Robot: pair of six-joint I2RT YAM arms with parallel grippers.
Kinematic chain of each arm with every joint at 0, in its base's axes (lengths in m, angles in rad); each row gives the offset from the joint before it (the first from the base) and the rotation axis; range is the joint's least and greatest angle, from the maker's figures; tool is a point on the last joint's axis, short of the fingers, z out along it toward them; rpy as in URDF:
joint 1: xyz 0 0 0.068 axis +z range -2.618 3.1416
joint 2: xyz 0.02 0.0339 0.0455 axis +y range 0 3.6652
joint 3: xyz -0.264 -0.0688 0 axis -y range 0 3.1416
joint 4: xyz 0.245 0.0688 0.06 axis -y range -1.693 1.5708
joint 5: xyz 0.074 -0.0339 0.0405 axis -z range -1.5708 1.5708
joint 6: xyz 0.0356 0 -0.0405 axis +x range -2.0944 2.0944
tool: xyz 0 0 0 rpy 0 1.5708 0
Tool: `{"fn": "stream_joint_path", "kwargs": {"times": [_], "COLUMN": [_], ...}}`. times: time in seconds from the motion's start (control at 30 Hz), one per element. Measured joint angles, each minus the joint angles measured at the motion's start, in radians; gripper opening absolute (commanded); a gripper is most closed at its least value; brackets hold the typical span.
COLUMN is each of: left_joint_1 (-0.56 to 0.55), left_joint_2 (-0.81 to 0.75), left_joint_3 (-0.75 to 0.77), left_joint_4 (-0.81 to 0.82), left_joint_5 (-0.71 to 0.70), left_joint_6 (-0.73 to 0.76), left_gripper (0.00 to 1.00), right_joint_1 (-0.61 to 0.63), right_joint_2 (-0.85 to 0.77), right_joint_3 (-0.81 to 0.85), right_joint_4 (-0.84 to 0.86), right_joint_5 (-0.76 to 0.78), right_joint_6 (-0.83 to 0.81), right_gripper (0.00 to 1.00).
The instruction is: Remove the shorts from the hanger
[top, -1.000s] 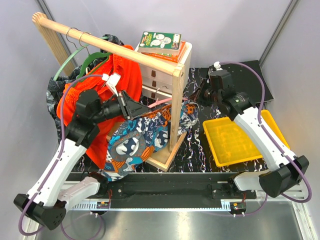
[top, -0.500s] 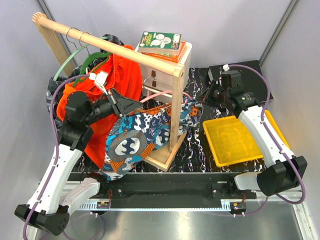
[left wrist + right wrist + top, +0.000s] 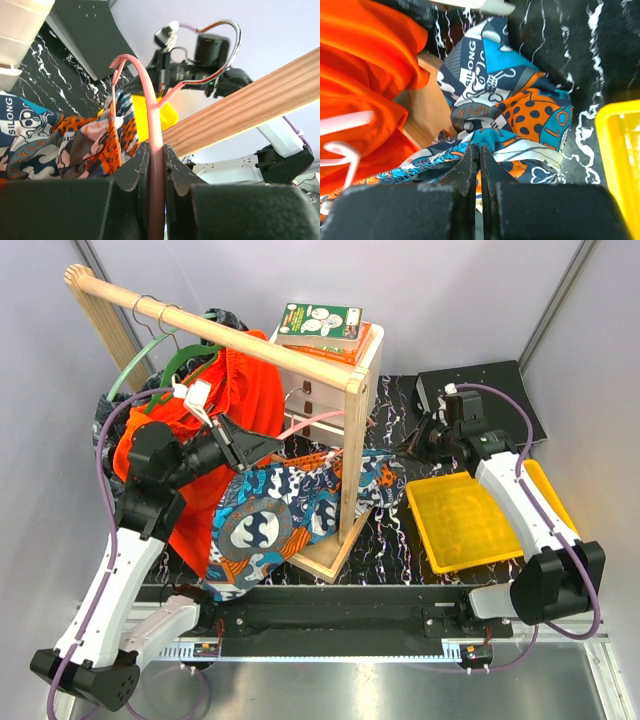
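The blue, orange and white patterned shorts [image 3: 290,505] hang on a pink hanger [image 3: 310,425] and stretch across the wooden rack post. My left gripper [image 3: 262,445] is shut on the pink hanger [image 3: 156,165], off the rail. My right gripper [image 3: 405,445] is shut on the patterned shorts' edge [image 3: 485,142], pulling it right. The plain orange shorts [image 3: 250,390] hang from the wooden rail [image 3: 220,335] on a green hanger [image 3: 185,350]. Dark patterned shorts [image 3: 110,425] hang behind them at the far left.
A white drawer unit behind the wooden rack carries books [image 3: 322,325] on top. A yellow tray [image 3: 465,520] lies at the right on the black marbled mat [image 3: 400,550]. A black box [image 3: 480,390] sits at the back right.
My right gripper has pulled the patterned shorts' edge to the right, past the rack post. My left gripper has drawn the pink hanger back to the left. The shorts are stretched wider.
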Motion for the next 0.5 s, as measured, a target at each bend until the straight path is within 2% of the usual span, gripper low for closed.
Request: {"fn": "stream_joint_path", "kwargs": {"times": [0.3, 0.4, 0.5], "left_joint_1": [0.003, 0.003, 0.004], "left_joint_2": [0.009, 0.029, 0.068], "left_joint_3": [0.0, -0.005, -0.009], "left_joint_4": [0.022, 0.112, 0.235], "left_joint_5": [0.0, 0.006, 0.018], "left_joint_6": [-0.003, -0.037, -0.087], "left_gripper": [0.0, 0.0, 0.0], "right_joint_1": [-0.002, 0.042, 0.137], "right_joint_2": [0.012, 0.003, 0.002], "right_joint_3": [-0.03, -0.039, -0.039], "right_joint_4": [0.053, 0.077, 0.103], "right_joint_5": [-0.079, -0.092, -0.096], "right_joint_6": [0.011, 0.011, 0.007], "right_gripper": [0.0, 0.0, 0.0]}}
